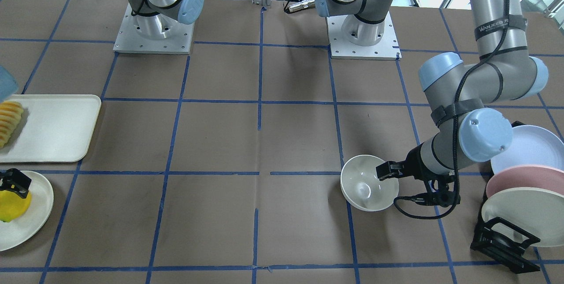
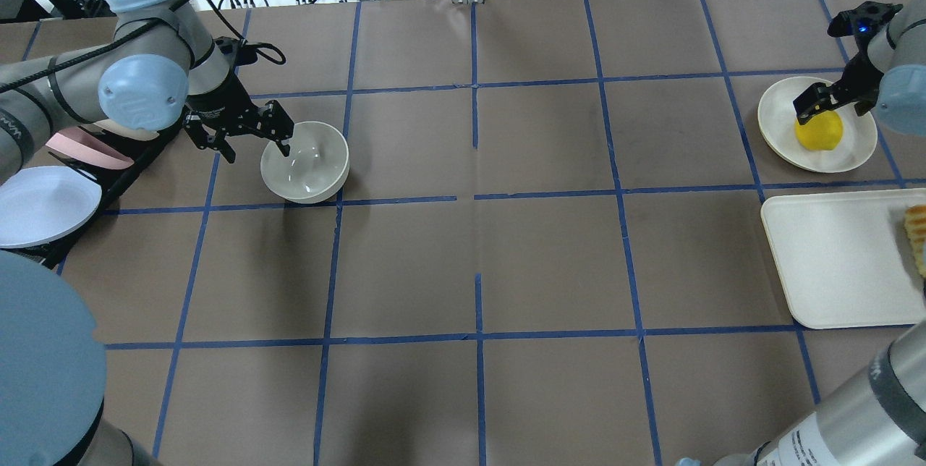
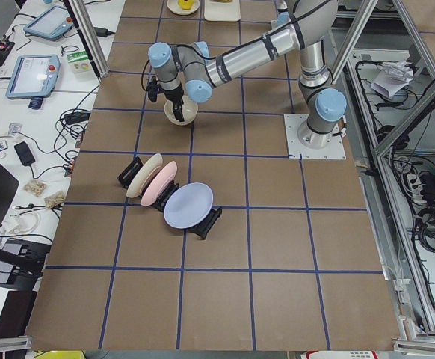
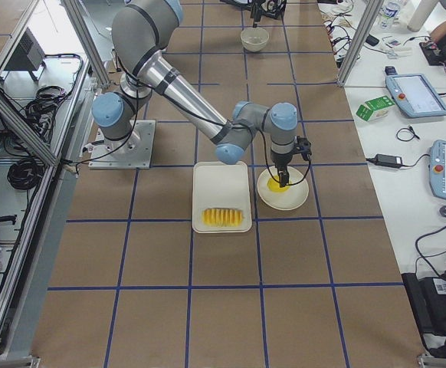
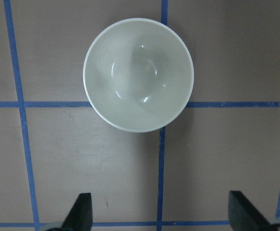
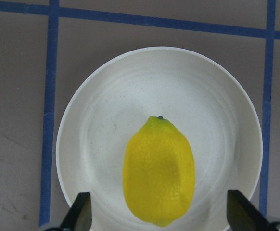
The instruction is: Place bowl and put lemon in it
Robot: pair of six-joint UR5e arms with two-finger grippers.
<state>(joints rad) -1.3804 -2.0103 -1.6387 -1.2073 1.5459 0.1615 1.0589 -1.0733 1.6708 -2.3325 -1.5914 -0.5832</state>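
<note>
Seen from the overhead camera, an off-white tray (image 2: pixel 832 263) lies nearest, at the right edge of the frame, with a row of sliced yellow-orange fruit (image 2: pixel 917 234) at its right end. At the left edge, pastel plates (image 2: pixel 43 205) stand in a black rack (image 2: pixel 119 176).

Just beyond the rack, in the left half of the frame, the bowl (image 2: pixel 305 162) stands upright on the brown table (image 2: pixel 477 394), on a crossing of blue tape lines. The left gripper (image 5: pixel 160 214) hangs over it with its jaws spread wide, holding nothing; one finger (image 2: pixel 282 134) overlaps the bowl's left rim.

Farther off, at the upper right, the lemon (image 6: pixel 159 173) lies on its side on a flat off-white plate (image 6: pixel 106 96). The right gripper (image 6: pixel 161 211) hovers above with jaws wide apart, one on each side of the fruit, not closed on it.
</note>
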